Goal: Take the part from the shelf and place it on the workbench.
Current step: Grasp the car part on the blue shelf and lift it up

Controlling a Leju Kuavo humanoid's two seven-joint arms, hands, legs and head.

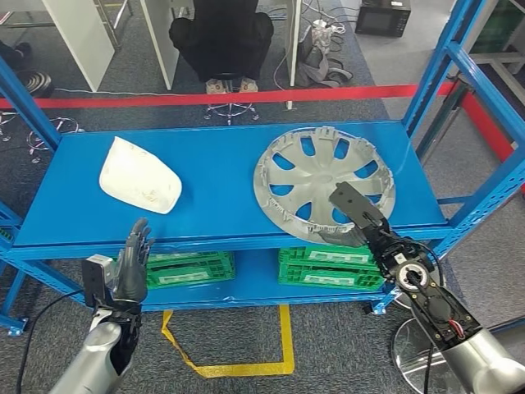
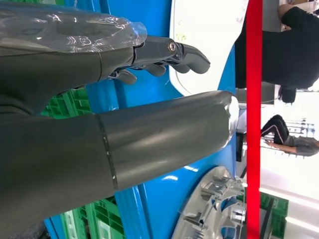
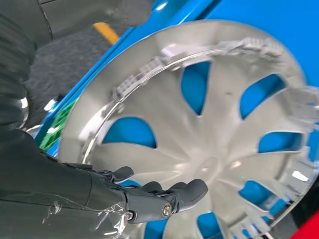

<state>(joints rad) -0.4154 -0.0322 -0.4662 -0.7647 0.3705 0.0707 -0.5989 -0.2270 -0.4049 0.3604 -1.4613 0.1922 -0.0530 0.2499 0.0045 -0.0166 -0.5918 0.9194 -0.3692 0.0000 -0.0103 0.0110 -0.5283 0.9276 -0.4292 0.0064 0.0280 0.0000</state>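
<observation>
A silver hubcap [image 1: 321, 176] lies on the right half of the blue shelf [image 1: 216, 172], its near rim jutting over the front edge. My right hand [image 1: 356, 215] lies flat over that near rim with fingers stretched out; in the right wrist view the fingers [image 3: 165, 199] hover just above the hubcap [image 3: 211, 124] and grip nothing. A white curved cover [image 1: 139, 176] rests on the shelf's left half. My left hand [image 1: 133, 263] is upright in front of the shelf edge below it, fingers [image 2: 169, 52] and thumb [image 2: 169, 129] apart and holding nothing.
Green crates [image 1: 185, 267] sit on the lower shelf level. Blue uprights [image 1: 445, 74] frame the shelf at both ends. A person in black [image 1: 220, 37] sits on a stool behind a red line [image 1: 279, 96]. Yellow tape [image 1: 248, 365] marks the floor.
</observation>
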